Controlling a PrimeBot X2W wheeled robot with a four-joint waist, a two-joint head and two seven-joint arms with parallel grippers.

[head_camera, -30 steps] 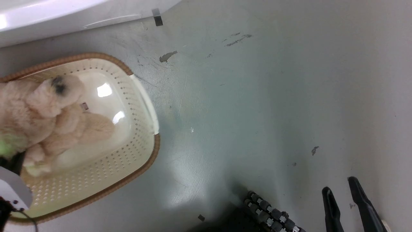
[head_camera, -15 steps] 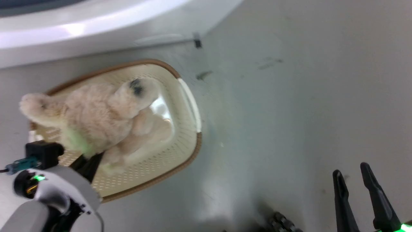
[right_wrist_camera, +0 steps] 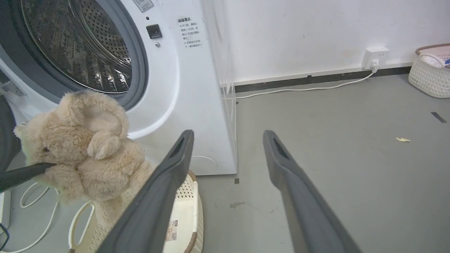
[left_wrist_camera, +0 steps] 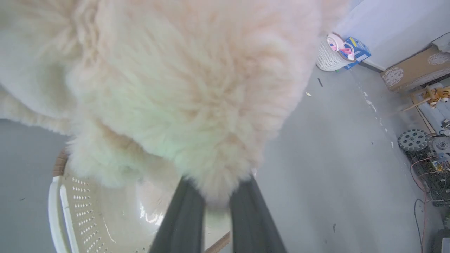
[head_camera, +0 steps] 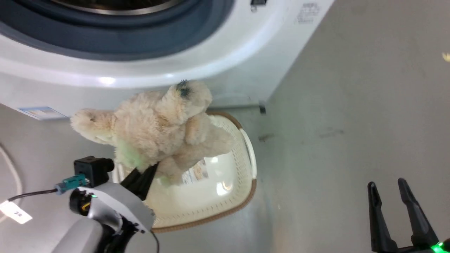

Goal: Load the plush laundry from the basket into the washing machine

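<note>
The plush laundry [head_camera: 158, 126], a shaggy beige toy, hangs clear above the basket [head_camera: 242, 165] with my left gripper [head_camera: 146, 172] shut on its lower fur. In the left wrist view the plush [left_wrist_camera: 175, 88] covers the fingertips, and the basket [left_wrist_camera: 81, 211] lies below it. The washing machine [head_camera: 211, 59] stands just behind, its drum opening uncovered. In the right wrist view the plush [right_wrist_camera: 81, 151] hangs below the steel drum [right_wrist_camera: 77, 45], its top overlapping the seal's lower edge. My right gripper [head_camera: 386, 183] [right_wrist_camera: 228, 135] stands open over bare floor to the right, holding nothing.
A white cable [right_wrist_camera: 299, 88] runs along the wall to a socket [right_wrist_camera: 376, 54]. Another white basket [right_wrist_camera: 429, 70] sits at the far right. More cable loops lie on the floor left of the washer [right_wrist_camera: 31, 200]. Grey floor spreads to the right.
The head camera has tilted up, bringing the washer into view. My left gripper has lifted the plush out of the basket toward the washer front. The right gripper has barely moved.
</note>
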